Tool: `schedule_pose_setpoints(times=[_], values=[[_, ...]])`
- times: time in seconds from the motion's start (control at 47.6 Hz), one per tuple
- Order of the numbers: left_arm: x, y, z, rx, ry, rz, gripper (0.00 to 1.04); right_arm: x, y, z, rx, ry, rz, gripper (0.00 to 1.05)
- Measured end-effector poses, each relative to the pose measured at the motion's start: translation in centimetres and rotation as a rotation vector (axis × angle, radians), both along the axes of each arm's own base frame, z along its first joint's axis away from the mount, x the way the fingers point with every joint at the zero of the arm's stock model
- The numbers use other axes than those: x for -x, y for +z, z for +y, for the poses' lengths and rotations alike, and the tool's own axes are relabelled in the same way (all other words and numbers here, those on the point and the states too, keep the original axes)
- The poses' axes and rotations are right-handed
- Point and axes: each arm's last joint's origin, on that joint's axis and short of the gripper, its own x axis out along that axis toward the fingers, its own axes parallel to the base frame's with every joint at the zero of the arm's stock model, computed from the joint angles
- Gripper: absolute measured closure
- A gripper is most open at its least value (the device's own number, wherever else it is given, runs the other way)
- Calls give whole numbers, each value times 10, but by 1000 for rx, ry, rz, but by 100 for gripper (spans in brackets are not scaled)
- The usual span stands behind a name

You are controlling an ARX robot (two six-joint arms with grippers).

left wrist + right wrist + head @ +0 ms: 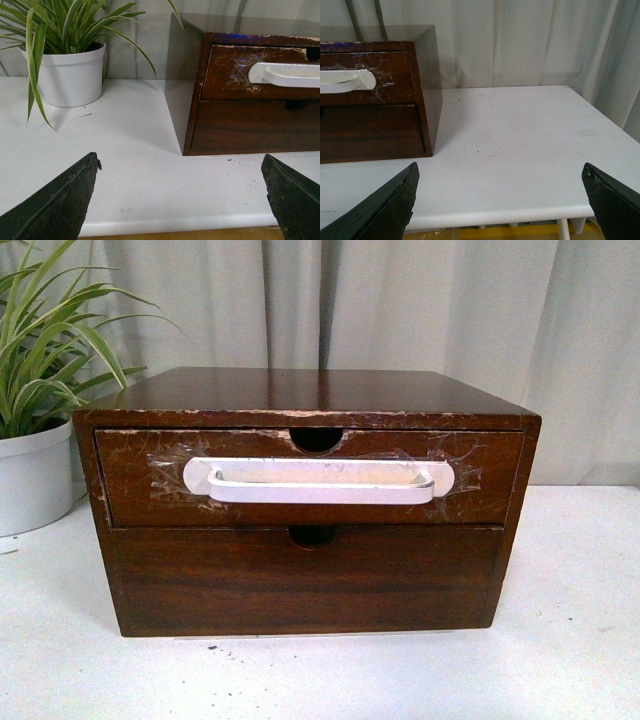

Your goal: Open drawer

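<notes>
A dark brown wooden chest stands on the white table. Its upper drawer (140,475) is closed and carries a long white bar handle (320,483) held on with clear tape, with a semicircular notch above it. The drawer also shows in the left wrist view (225,75) and the right wrist view (395,80). Neither gripper shows in the front view. My left gripper (182,165) is open and empty above the table's front edge, left of the chest. My right gripper (500,172) is open and empty above the front edge, right of the chest.
Below the drawer is a plain handle-less drawer front (310,580) with only a notch. A white pot with a green striped plant (35,475) stands left of the chest. A grey curtain hangs behind. The white table (520,140) extends right of the chest.
</notes>
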Motion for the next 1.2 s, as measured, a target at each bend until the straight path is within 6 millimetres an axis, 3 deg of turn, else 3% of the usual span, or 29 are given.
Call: schedule_pose_setpoints(times=[1.199], values=[[0, 0, 0, 0, 0, 0, 6, 0, 0, 0, 0, 0, 0, 9]])
